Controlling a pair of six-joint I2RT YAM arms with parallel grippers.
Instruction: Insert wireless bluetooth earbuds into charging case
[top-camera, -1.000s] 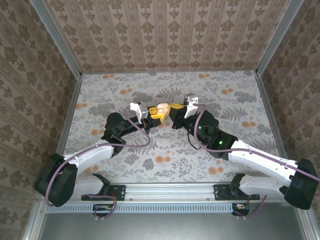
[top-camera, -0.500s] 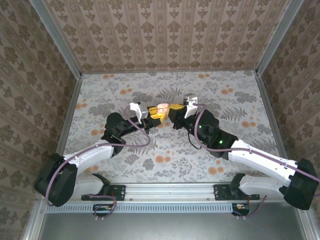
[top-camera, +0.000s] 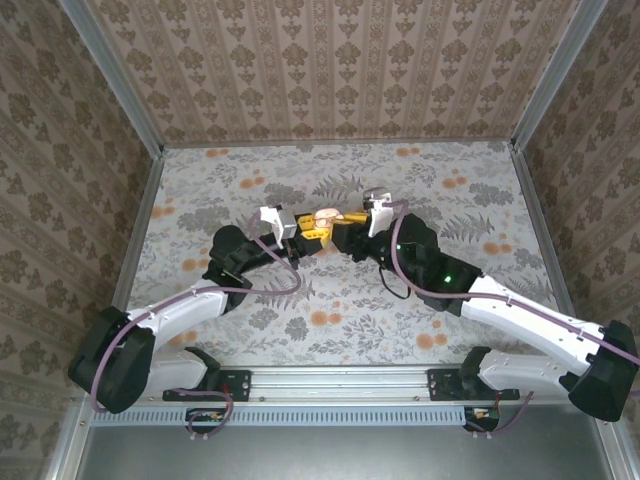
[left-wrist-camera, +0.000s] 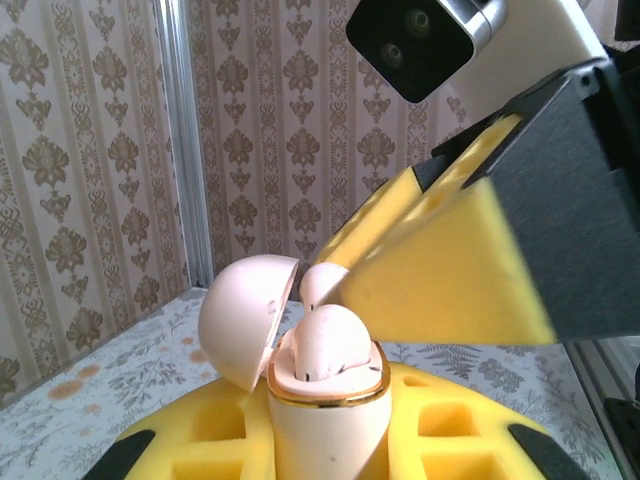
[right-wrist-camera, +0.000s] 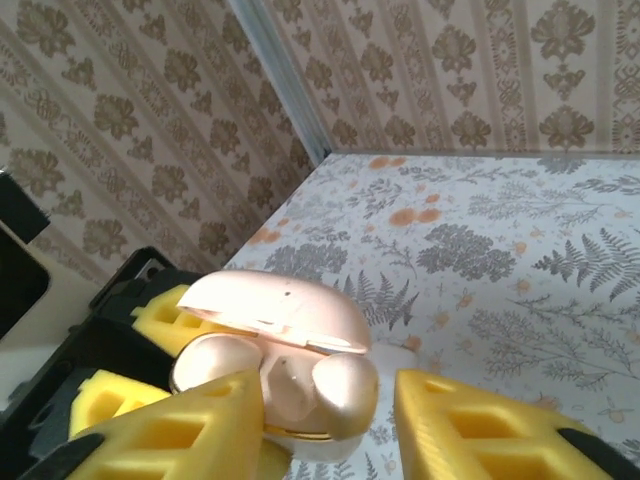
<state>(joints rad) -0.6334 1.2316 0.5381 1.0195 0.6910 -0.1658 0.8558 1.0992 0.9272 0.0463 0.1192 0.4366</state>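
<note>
My left gripper (top-camera: 312, 233) is shut tight on the charging case (left-wrist-camera: 325, 425) — it stands upright, held above the table (top-camera: 480, 200), with its lid (left-wrist-camera: 245, 318) flipped open. The wireless bluetooth earbuds (right-wrist-camera: 340, 385) sit inside. My right gripper (right-wrist-camera: 330, 400) hangs right by the case — jaws partly apart, gripping nothing

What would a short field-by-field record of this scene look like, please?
charging case: upright, clamped in the jaws of the left gripper
lid: hinged open, tipped to one side
earbuds: two pale rounded pieces sitting in the case's open top; whether fully seated cannot be told
right gripper: jaws apart, close beside the case, gripping nothing
task status: both earbuds in the case, lid not yet closed
</note>
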